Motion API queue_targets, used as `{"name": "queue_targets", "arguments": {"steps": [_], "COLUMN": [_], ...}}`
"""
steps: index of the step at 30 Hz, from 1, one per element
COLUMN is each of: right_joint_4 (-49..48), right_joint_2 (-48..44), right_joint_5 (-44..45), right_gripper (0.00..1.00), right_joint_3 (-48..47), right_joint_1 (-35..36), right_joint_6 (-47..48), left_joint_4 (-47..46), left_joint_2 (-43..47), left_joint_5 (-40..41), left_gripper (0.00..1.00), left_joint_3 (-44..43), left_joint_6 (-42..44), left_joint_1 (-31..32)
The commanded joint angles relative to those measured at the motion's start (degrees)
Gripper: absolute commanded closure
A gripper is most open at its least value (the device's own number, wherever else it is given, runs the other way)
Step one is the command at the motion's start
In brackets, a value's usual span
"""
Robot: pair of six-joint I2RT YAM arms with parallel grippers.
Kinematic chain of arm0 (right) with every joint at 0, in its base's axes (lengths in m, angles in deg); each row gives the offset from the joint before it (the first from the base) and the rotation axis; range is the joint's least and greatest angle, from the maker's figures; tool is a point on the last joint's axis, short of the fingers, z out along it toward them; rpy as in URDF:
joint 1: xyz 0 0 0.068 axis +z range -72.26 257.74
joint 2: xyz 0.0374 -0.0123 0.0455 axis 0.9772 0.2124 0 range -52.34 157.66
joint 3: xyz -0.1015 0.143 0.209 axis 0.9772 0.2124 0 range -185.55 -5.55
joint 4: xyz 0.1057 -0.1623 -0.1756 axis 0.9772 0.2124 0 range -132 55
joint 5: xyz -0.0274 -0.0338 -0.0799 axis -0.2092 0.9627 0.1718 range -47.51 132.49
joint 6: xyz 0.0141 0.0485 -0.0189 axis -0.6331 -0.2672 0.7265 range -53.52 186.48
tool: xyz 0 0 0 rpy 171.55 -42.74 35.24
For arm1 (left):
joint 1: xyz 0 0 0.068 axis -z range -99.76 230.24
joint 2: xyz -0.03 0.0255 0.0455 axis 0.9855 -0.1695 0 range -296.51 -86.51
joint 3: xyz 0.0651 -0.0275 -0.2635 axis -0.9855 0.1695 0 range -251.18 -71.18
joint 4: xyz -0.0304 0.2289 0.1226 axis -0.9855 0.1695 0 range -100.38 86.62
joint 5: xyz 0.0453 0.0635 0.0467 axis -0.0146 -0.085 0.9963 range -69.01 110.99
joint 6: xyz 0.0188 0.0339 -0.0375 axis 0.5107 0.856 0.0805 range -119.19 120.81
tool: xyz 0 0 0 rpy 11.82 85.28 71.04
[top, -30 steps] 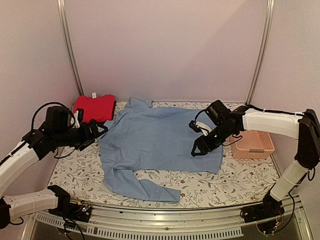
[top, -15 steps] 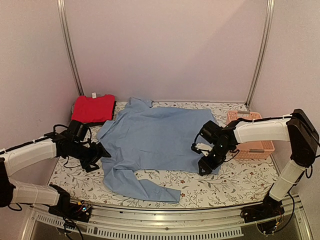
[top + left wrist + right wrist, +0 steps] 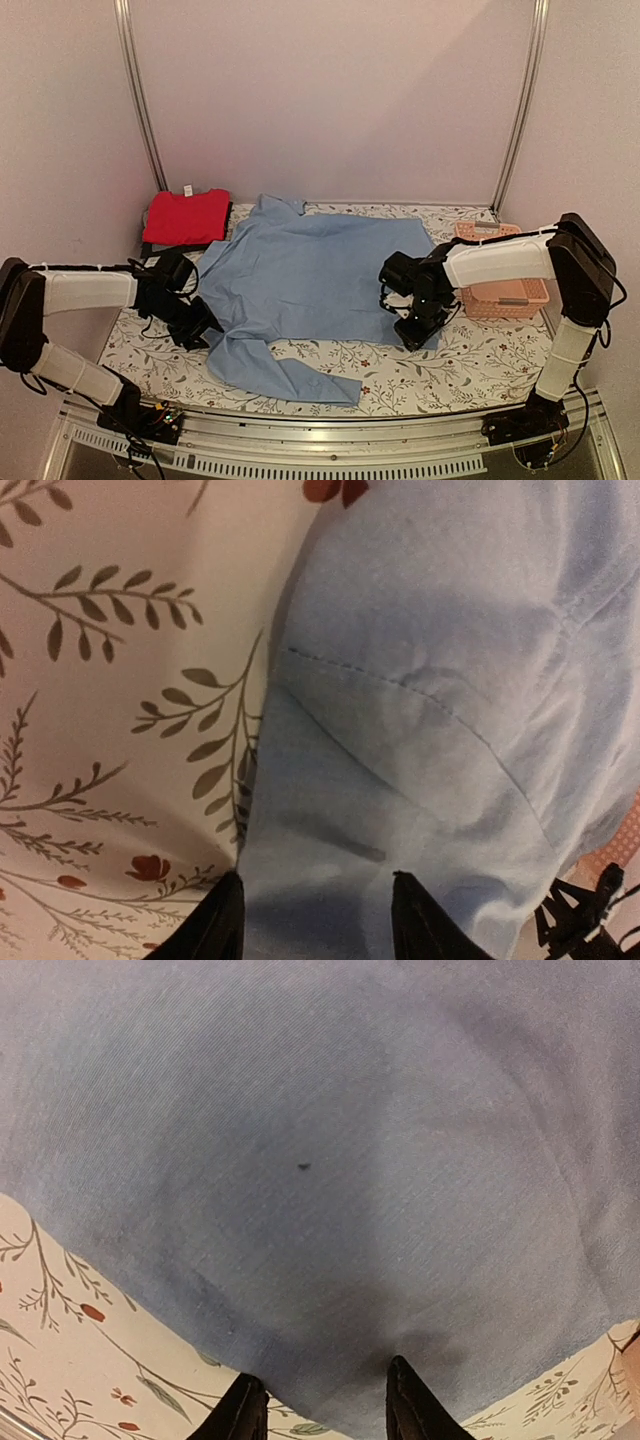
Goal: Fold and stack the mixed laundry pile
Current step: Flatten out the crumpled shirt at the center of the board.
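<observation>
Two hands are down at opposite sides of the blue shirt (image 3: 310, 275), which lies spread flat across the middle of the table (image 3: 480, 365), collar to the left, one sleeve trailing along the near side. Seen from above, the red garment (image 3: 185, 217) sits folded at the far left corner and a basket (image 3: 505, 295) stands at the right. The left hand (image 3: 208, 324) is low at the shirt's left edge, the right hand (image 3: 415, 335) low at its near right corner. From the left wrist, the fingers (image 3: 215, 930) stand apart, straddling the shirt's edge where it meets the tablecloth (image 3: 100, 730), cloth between them but not pinched. From the right wrist, the fingers (image 3: 245, 1410) are likewise apart over the hem, gripping nothing. I judge the step to be taking hold for the shirt's first fold. The next move calls for both hands to close on shirt cloth alone, sparing the tablecloth, then lift evenly.
</observation>
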Motion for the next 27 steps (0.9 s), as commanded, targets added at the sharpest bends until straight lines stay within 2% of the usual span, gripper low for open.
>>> {"name": "queue_targets", "arguments": {"steps": [1,3,6,9,12,15,19,20,22,23,24,27], "right_joint_4": [1.97,2.65,3.55,4.13,4.15,5.55,6.43,6.54,6.44,6.18,6.07,5.65], "right_joint_2": [3.7,3.42,1.13,-1.26,-2.57,-2.42,-3.83,-4.48,-4.98,-5.08,-5.07,-4.39], "right_joint_5": [2.41,1.29,-1.46,-4.51,-8.12,-8.68,-10.15,-10.93,-11.94,-12.29,-12.49,-12.78], "right_gripper": [0.68,0.81,0.98,1.0,1.0,1.0,1.0,1.0,1.0,1.0,1.0,1.0], "right_joint_3": [-0.12,-0.82,-2.09,-3.51,-4.39,-5.01,-4.58,-4.19,-3.25,-2.85,-2.62,-2.27], "right_joint_1": [0.33,0.48,0.7,0.95,1.07,1.16,1.18,1.16,1.2,1.17,1.16,1.18], "right_joint_6": [-0.35,-0.12,-0.41,-1.37,-2.23,-2.02,-1.91,-2.17,-2.56,-2.79,-2.91,-3.32], "left_joint_4": [-1.14,0.26,4.69,9.59,13.12,14.28,15.32,16.21,18.25,18.91,19.18,19.27], "left_joint_2": [-3.72,-2.88,4.07,9.5,9.37,8.83,11.08,11.3,12.05,13.5,14.53,19.13], "left_joint_5": [-1.91,-2.51,-0.24,2.43,4.21,2.78,0.31,-1.1,-2.83,-3.32,-3.8,-4.54], "left_gripper": [0.62,0.83,1.0,1.0,1.0,1.0,1.0,0.86,0.52,0.41,0.38,0.38], "left_joint_3": [0.61,1.31,1.96,0.02,-2.76,-4.07,-4.35,-4.32,-3.82,-3.06,-1.91,2.78], "left_joint_6": [0.52,-0.1,-1.37,1.08,5.82,8.99,9.12,9.05,8.35,7.26,6.03,1.98], "left_joint_1": [-0.8,-2.51,-6.89,-12.94,-17.3,-19.42,-19.41,-19.45,-18.44,-17.49,-16.65,-13.72]}}
